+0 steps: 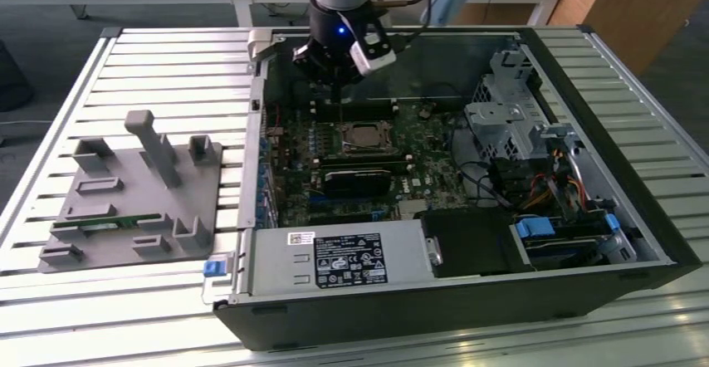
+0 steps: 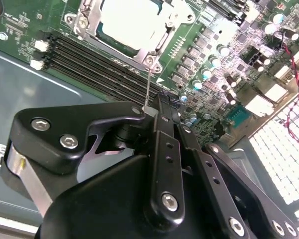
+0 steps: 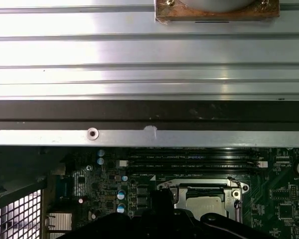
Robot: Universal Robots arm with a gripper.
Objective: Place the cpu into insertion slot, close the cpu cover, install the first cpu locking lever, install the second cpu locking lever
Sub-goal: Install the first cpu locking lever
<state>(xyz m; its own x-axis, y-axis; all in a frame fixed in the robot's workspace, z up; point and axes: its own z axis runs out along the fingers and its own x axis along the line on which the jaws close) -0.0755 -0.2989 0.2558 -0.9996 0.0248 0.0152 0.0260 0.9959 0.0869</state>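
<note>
Clamped shut in the second wrist view: gripper (image 2: 150, 108), pinching a thin wire locking lever (image 2: 147, 87) just beside a corner of the insertion slot (image 2: 150, 61). Seated in that slot, the cpu (image 2: 129, 22), silvery top framed by the closed cpu cover (image 2: 92, 17). Any markings on the chip lost in glare. Lever's gripped end hidden behind the fingertips. In the exterior view, near edge of the open computer case (image 1: 620, 217): a white label (image 1: 349, 261) on the power supply (image 1: 410, 255), print too small to read.
</note>
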